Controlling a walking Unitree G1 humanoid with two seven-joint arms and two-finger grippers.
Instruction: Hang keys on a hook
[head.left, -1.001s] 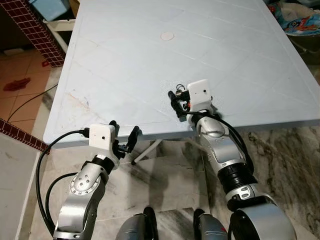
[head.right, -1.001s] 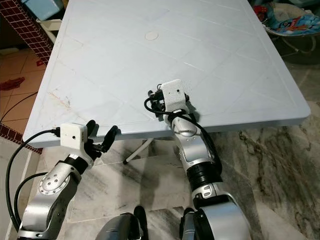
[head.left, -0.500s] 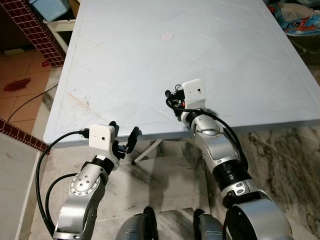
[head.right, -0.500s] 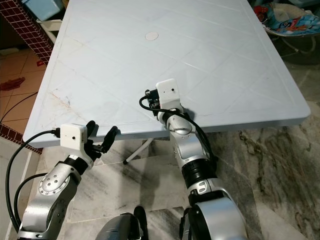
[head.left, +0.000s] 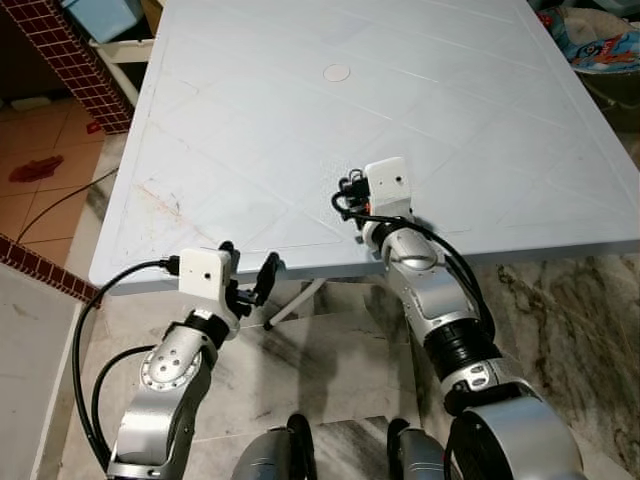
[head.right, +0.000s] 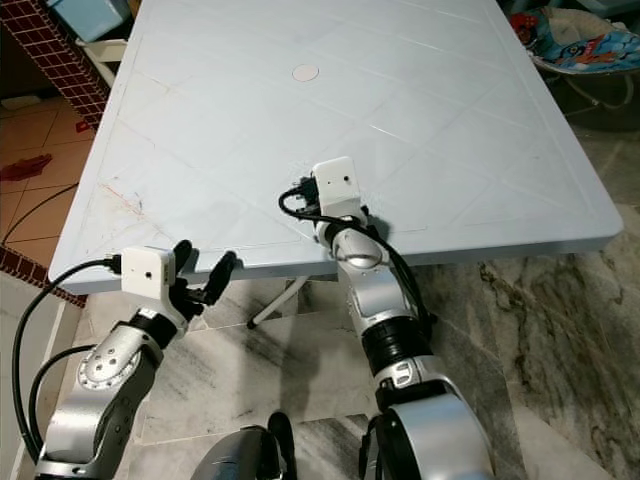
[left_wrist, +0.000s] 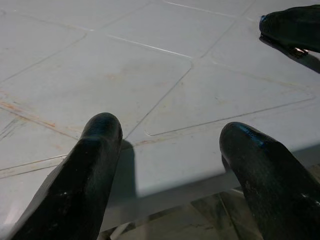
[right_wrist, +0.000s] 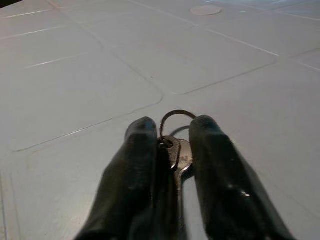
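1. I am standing at the near edge of a pale, square plastic table (head.left: 250, 120) whose top is marked with diagonal grooves and has a round plug (head.left: 336, 72) near its middle.
2. My right gripper (right_wrist: 171, 137) is reaching over the table's near part, its black fingers (right_wrist: 135, 170) clenched on the keys (right_wrist: 176, 152).
3. The keys are sitting pinched between those two fingers, the metal key heads showing in the narrow gap and the thin ring (right_wrist: 176, 116) poking out just past the fingertips, above the tabletop.
4. In the head views my right wrist's white camera block (head.left: 388, 186) is hiding most of that grip; I am seeing only dark finger parts and cable beside it.
5. My left gripper (left_wrist: 170, 132) is hovering at the table's front edge, off to the left of the right one, with its fingers (left_wrist: 95, 150) spread wide apart and nothing between them.
6. In the left wrist view the dark tip of my right gripper (left_wrist: 292, 27) is showing well beyond, over the table.
7. Under the table's front edge I am seeing marbled stone floor (head.left: 560, 330), and reddish tiles (head.left: 40, 150) off to my left with a dark red brick-patterned border (head.left: 45, 270).
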